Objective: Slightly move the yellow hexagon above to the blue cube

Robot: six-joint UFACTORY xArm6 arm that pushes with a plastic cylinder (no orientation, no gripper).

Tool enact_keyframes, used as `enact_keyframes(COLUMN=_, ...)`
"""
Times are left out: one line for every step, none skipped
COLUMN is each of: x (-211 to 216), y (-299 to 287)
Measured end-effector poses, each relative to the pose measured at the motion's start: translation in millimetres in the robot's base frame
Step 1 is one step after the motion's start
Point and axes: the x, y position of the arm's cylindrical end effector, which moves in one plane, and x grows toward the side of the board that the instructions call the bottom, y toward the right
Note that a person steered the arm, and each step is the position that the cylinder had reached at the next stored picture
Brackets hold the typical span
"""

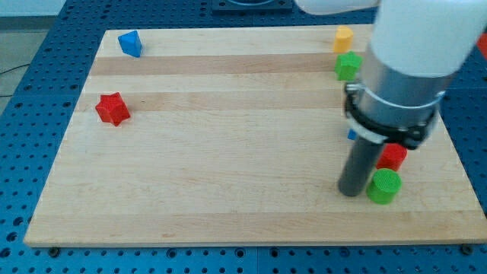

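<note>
A pale wooden worktop [228, 152] seen from above and in front. The arm has no hand, only a dark rod; my tip [351, 192] rests near the view's bottom right, just beside a green cylinder [384, 186], with a red block [393, 156] just above that. A sliver of a blue block [351, 135] shows behind the arm. The yellow hexagon [344, 38] sits at the view's top right, a green block [348, 66] just below it. At the left: a blue block [130, 43] and a red star [112, 109].
</note>
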Motion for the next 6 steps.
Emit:
enact_keyframes(x=-28, y=-50)
enact_keyframes(x=-85, y=-5)
enact_keyframes(x=-103, y=40)
enact_keyframes(x=-103, y=58)
enact_keyframes(x=-130, y=-8)
enact_keyframes(x=-169, y=11)
